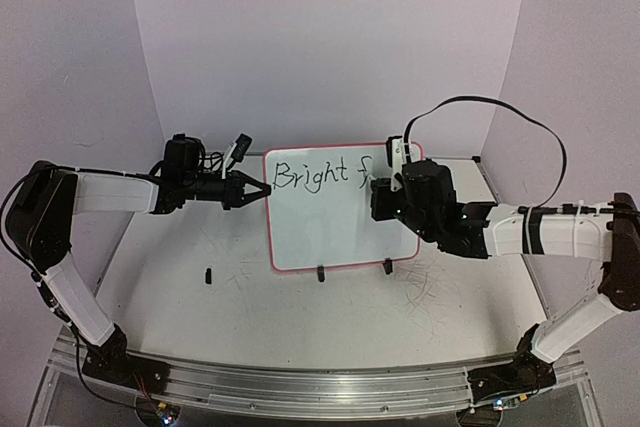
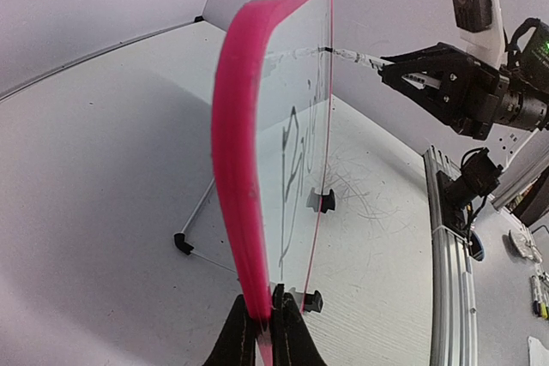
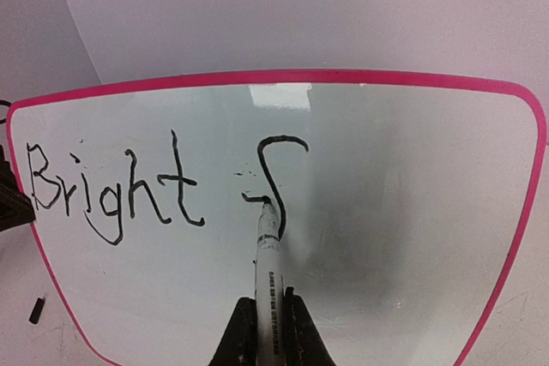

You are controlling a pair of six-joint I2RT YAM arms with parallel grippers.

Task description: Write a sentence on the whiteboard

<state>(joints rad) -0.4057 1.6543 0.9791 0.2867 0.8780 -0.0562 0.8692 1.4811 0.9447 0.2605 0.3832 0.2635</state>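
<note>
The whiteboard [image 1: 330, 222], white with a pink-red frame and black clip feet, stands upright mid-table. My left gripper [image 1: 262, 190] is shut on its left frame edge [image 2: 244, 212]; the fingers [image 2: 296, 332] pinch the rim. My right gripper [image 1: 385, 192] is shut on a white marker [image 3: 268, 272] whose tip touches the board at the crossbar of an "f". The sentence [image 3: 111, 186] reads "Bright f" in black; it also shows in the top view [image 1: 312, 175]. In the left wrist view the marker [image 2: 356, 58] meets the board's face.
A small black cap [image 1: 208, 275] lies on the table left of the board, also in the right wrist view [image 3: 37, 310]. Old marker scribbles [image 1: 435, 282] stain the table to the right. A metal rail [image 1: 300, 387] runs along the near edge.
</note>
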